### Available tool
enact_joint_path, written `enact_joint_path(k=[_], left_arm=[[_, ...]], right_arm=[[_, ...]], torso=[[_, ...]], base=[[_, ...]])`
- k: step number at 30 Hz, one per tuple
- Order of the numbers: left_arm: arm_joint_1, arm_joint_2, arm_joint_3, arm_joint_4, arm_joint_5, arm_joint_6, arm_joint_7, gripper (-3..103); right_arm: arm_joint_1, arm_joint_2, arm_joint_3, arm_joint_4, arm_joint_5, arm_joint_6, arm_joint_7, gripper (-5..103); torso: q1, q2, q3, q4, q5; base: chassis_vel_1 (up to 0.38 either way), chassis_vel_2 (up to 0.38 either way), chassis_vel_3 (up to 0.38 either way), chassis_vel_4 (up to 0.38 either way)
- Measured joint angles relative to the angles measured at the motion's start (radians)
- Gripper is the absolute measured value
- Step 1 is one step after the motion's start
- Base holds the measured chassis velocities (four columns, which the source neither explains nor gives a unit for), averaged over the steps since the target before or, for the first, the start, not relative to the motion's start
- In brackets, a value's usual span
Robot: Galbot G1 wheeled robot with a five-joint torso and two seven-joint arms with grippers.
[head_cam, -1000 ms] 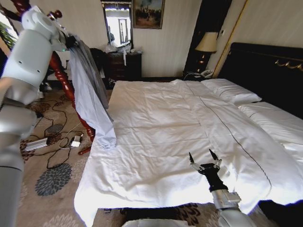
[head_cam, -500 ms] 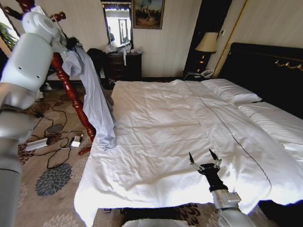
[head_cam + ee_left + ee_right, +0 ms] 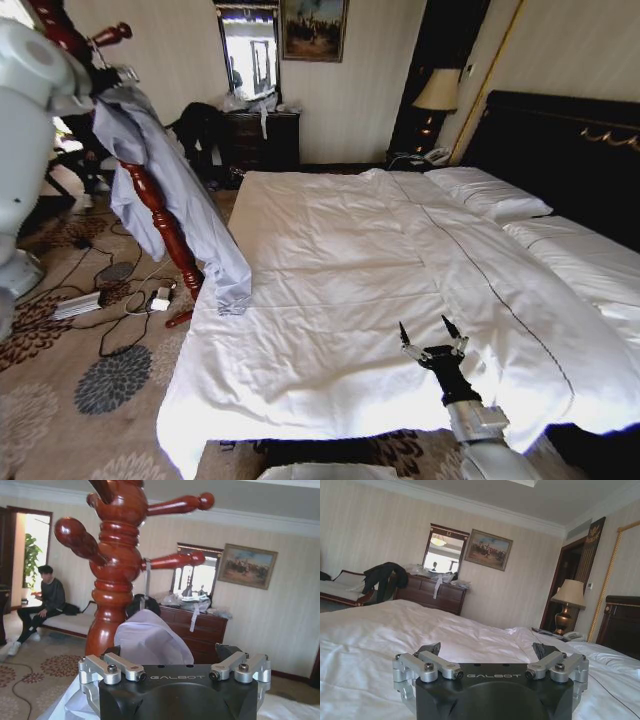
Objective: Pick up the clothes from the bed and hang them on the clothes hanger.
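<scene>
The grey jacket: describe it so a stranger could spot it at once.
Start at the white bed and look off its left side to the red-brown turned wooden coat stand. The light grey jacket hangs draped from its top, trailing toward the mattress edge, unlike the black garment heap by the dresser.

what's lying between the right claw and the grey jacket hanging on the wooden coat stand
In the head view, only bare white duvet of the bed lies between the open right claw and the grey jacket, which hangs at the wooden coat stand.

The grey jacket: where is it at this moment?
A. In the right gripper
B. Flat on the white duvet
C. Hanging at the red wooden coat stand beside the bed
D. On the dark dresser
C: the grey jacket drapes down the red wooden coat stand, clear of the bed.
</scene>
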Motion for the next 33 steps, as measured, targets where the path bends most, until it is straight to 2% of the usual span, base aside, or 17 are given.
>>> enact_joint_path(k=[9, 10, 12, 13, 15, 16, 18, 19, 21, 22, 23, 25, 27, 29, 31, 32, 33], left_arm=[[0.225, 0.116, -0.142, -0.181, 0.01, 0.018, -0.023, 100], [0.3, 0.158, -0.183, -0.227, 0.018, 0.015, -0.019, 100], [0.4, 0.217, -0.232, -0.294, 0.022, -0.001, -0.009, 100], [0.4, 0.217, -0.232, -0.294, 0.022, -0.001, -0.009, 100], [0.499, 0.266, -0.289, -0.368, 0.026, -0.029, -0.001, 100], [0.592, 0.288, -0.367, -0.427, 0.039, -0.068, 0.014, 100], [0.68, 0.285, -0.432, -0.477, 0.066, -0.14, 0.055, 100], [0.68, 0.285, -0.432, -0.477, 0.066, -0.14, 0.055, 100], [0.79, 0.25, -0.474, -0.526, 0.103, -0.244, 0.124, 100], [0.858, 0.242, -0.511, -0.546, 0.118, -0.274, 0.149, 100], [0.858, 0.242, -0.511, -0.546, 0.118, -0.274, 0.149, 100], [1.028, 0.226, -0.616, -0.574, 0.183, -0.336, 0.2, 100], [1.233, 0.193, -0.747, -0.598, 0.26, -0.4, 0.246, 100], [1.261, 0.186, -0.768, -0.602, 0.268, -0.408, 0.25, 100], [1.507, 0.113, -0.918, -0.659, 0.343, -0.475, 0.311, 100], [1.588, 0.087, -0.949, -0.673, 0.393, -0.507, 0.348, 100], [1.588, 0.087, -0.949, -0.673, 0.393, -0.507, 0.348, 100]], right_arm=[[0.0, 0.0, 0.0, 0.0, 0.0, 0.0, 0.0, 100], [0.0, 0.0, 0.0, 0.0, 0.0, 0.0, 0.0, 100], [0.0, 0.0, 0.0, 0.0, 0.0, 0.0, 0.0, 100], [0.0, 0.0, 0.0, 0.0, 0.0, 0.0, 0.0, 100], [0.0, 0.0, 0.0, 0.0, 0.0, 0.0, 0.0, 100], [0.0, 0.0, 0.0, 0.0, 0.0, 0.0, 0.0, 100], [0.0, 0.0, 0.0, 0.0, 0.0, 0.0, 0.0, 100], [0.0, 0.0, 0.0, 0.0, 0.0, 0.0, 0.0, 100], [0.0, 0.0, 0.0, 0.0, 0.0, 0.0, 0.0, 100], [0.0, 0.0, 0.0, 0.0, 0.0, 0.0, 0.0, 100], [0.0, 0.0, 0.0, 0.0, 0.0, 0.0, 0.0, 100], [0.0, 0.0, 0.0, 0.0, 0.0, 0.0, 0.0, 100], [0.0, 0.0, 0.0, 0.0, 0.0, 0.0, 0.0, 100], [0.0, 0.0, 0.0, 0.0, 0.0, 0.0, 0.0, 100], [0.0, 0.0, 0.0, 0.0, 0.0, 0.0, 0.0, 100], [0.0, 0.0, 0.0, 0.0, 0.0, 0.0, 0.0, 100], [0.0, 0.0, 0.0, 0.0, 0.0, 0.0, 0.0, 100]], torso=[[0.0, 0.0, 0.0, -0.0004, 0.0005], [0.0, 0.0, 0.0, -0.0003, 0.0003], [0.0, 0.0, 0.0, 0.0005, 0.0001], [0.0, 0.0, 0.0, 0.0005, 0.0001], [0.0, 0.0, 0.0, 0.0009, -0.0004], [0.0, 0.0, 0.0, 0.0006, 0.0006], [0.0, 0.0, 0.0, 0.0003, 0.0009], [0.0, 0.0, 0.0, 0.0003, 0.0009], [0.0, 0.0, 0.0, -0.0011, 0.0007], [0.0, 0.0, 0.0, -0.0016, -0.0001], [0.0, 0.0, 0.0, -0.0016, -0.0001], [0.0, 0.0, 0.0, -0.0006, 0.0012], [0.0, 0.0, 0.0, 0.0003, -0.0002], [0.0, 0.0, 0.0, 0.0003, -0.0003], [0.0, 0.0, 0.0, 0.0004, 0.0003], [0.0, 0.0, 0.0, 0.0, 0.0004], [0.0, 0.0, 0.0, 0.0, 0.0004]], base=[[0.0, 0.0, 0.0, 0.0], [0.0, 0.0, 0.0, 0.0], [0.0, 0.0, 0.0, 0.0], [0.0, 0.0, 0.0, 0.0], [0.0, 0.0, 0.0, 0.0], [0.0, 0.0, 0.0, 0.0], [0.0, 0.0, 0.0, 0.0], [0.0, 0.0, 0.0, 0.0], [0.0, 0.0, 0.0, 0.0], [0.0, 0.0, 0.0, 0.0], [0.0, 0.0, 0.0, 0.0], [0.0, 0.0, 0.0, 0.0], [0.0, 0.0, 0.0, 0.0], [0.0, 0.0, 0.0, 0.0], [0.0, 0.0, 0.0, 0.0], [0.0, 0.0, 0.0, 0.0], [0.0, 0.0, 0.0, 0.0]])
